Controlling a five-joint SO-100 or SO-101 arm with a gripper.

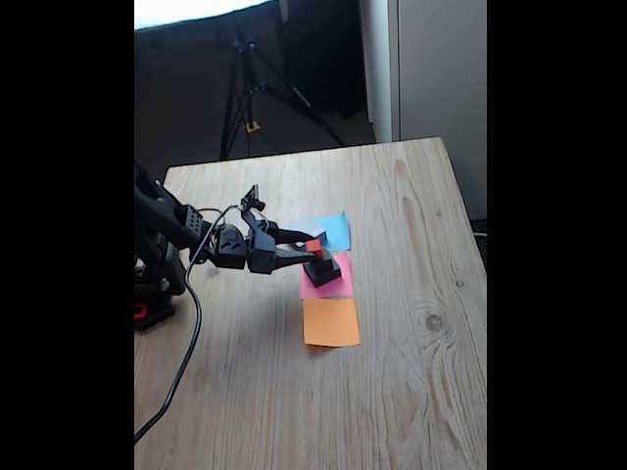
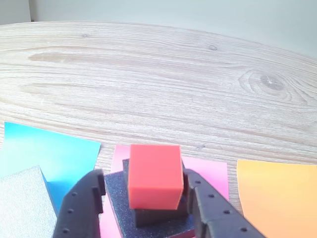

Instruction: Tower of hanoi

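My pale wooden worktop (image 2: 163, 79) carries three paper squares in a row: blue (image 2: 49, 151), pink (image 2: 215, 173) and orange (image 2: 277, 193). The large flat grey foam block (image 2: 22, 206) lies on the blue square, apart from the stack. On the pink square the medium black foam block (image 2: 119, 206) bears the small black foam cube (image 2: 156, 214), and the tiny red foam cube (image 2: 154, 174) sits on top.

The stack is the risk. My black end effector (image 2: 143, 198) straddles it, fingers spread to either side of the red cube, and I cannot tell whether they touch it; it grips nothing that I can see. A skewed closing or a sideways nudge could topple the red cube or drag the blocks beneath.

In the fixed view my arm (image 1: 186, 230) reaches low and nearly level from its base toward the pink square.
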